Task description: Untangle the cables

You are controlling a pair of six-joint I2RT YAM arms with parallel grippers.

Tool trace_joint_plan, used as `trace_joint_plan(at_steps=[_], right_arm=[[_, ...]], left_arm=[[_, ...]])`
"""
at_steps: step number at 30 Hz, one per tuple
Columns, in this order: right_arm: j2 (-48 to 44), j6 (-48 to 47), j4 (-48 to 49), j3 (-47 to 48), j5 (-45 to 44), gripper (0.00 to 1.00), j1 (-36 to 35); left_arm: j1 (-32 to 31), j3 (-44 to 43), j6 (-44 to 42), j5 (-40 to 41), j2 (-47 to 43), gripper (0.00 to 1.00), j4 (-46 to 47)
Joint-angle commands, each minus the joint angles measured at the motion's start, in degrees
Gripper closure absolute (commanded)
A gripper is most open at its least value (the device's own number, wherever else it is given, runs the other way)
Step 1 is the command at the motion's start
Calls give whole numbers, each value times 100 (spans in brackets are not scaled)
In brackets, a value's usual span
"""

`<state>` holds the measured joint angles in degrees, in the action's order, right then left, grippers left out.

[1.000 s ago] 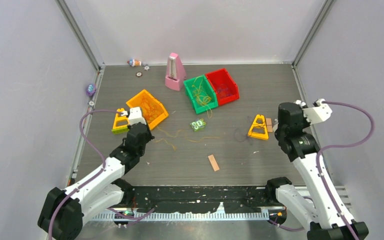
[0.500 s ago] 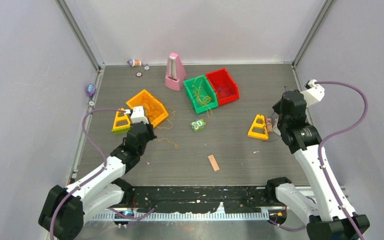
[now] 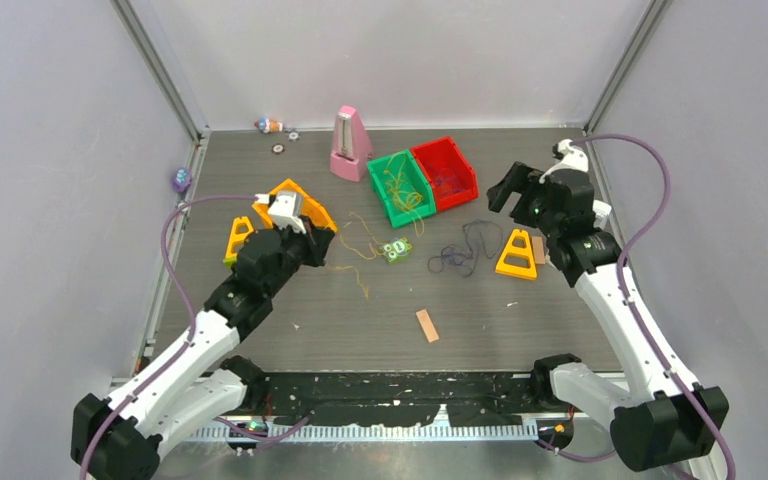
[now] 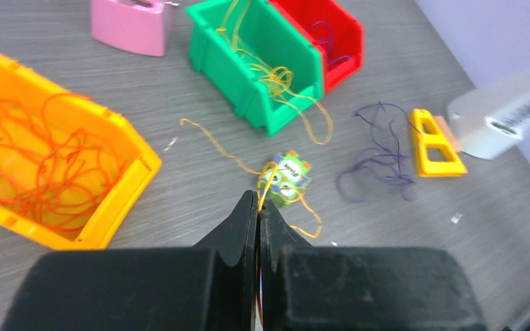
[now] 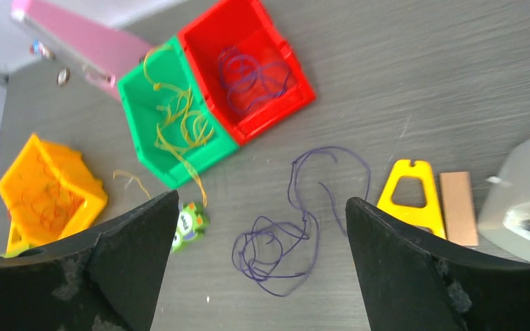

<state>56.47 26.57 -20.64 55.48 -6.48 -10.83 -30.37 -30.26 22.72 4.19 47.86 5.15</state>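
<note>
purple cable now loose on table

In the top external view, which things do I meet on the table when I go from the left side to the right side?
Left yellow triangle piece → orange bin → pink metronome → green bin → red bin → right yellow triangle piece.
</note>
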Motion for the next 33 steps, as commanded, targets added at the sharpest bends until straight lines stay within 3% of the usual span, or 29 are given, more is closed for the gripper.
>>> trace_joint_plan(at_steps=[1,4,8,12,16,24,33], right_arm=[[172,-729,519,-73,1330,5,-139],[204,-1023,1094,-163,2193,5,-380],[352,-635,2884,-568,3495,5,-574],[743,-365,4074,-501,4015,2,-733],[1181,-342,4414,-245,4454,4,-757],[1050,-467,4455,-589,3393,10,-763],[1034,-490,3891,-703,2196,10,-707]], left_arm=[[-172,-1119,-33,-594,160,100,-886],[-269,-2014,-217,-976,504,100,-1519],[-280,-2863,-329,-1314,1089,100,-1919],[-282,-3481,-334,-1419,1694,100,-1976],[-278,-4161,-404,-1459,2320,100,-1961],[-283,-5919,-794,-1052,3821,100,-2345],[-263,-7807,-1467,323,5472,100,-3150]])
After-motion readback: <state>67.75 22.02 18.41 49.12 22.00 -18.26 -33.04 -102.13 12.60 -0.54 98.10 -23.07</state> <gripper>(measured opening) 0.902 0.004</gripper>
